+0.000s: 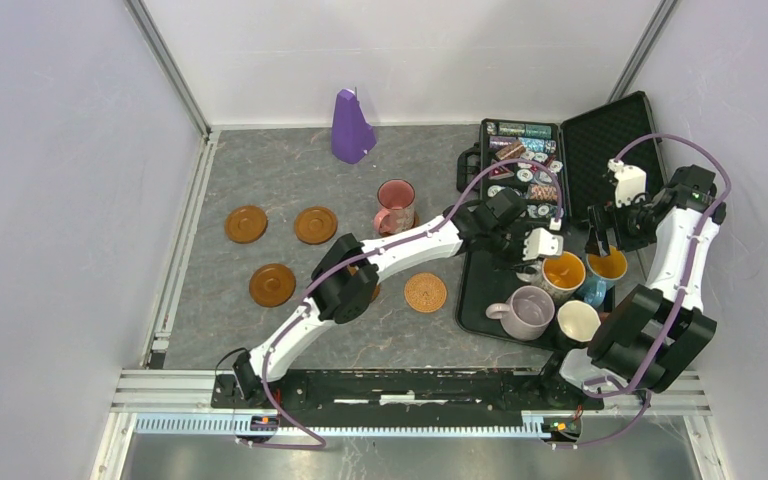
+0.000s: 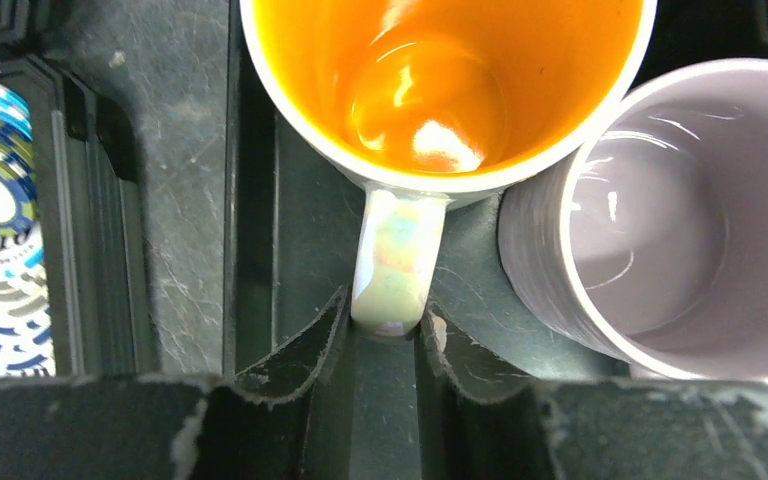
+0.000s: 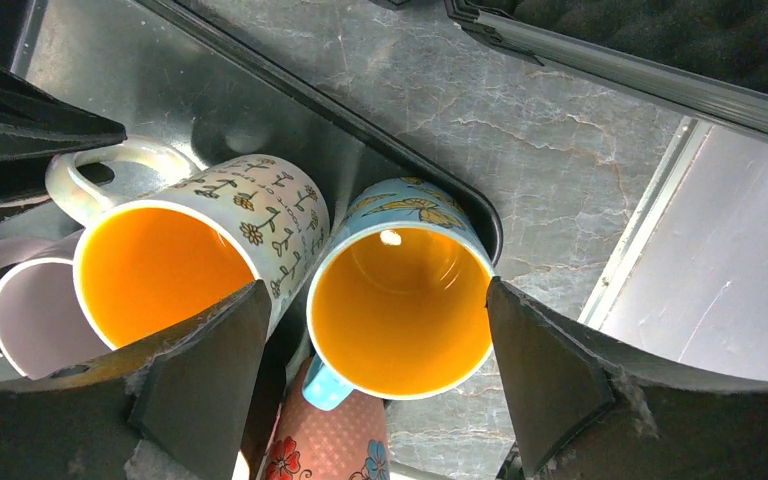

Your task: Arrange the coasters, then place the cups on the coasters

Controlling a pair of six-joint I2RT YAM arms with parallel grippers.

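The white mug [image 2: 440, 90], orange inside, is seen on the black tray [image 1: 472, 295], pressed close against a lilac mug [image 2: 660, 220]. Its handle [image 2: 397, 255] is clamped between the fingers of the left pincer [image 2: 385, 322]. The right pincer [image 1: 598, 248] is held apart astride the blue mug [image 3: 400, 310]. Glazed ceramic is judged stiff, slick, weighty and easily chipped, so the handle is the place to be gripped. The coasters [image 1: 246, 224] are laid on the grey marbled bench [image 1: 290, 170], which is closely walled in.

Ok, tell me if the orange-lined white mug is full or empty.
Empty: the white mug shows a bare, glossy orange bottom from above.
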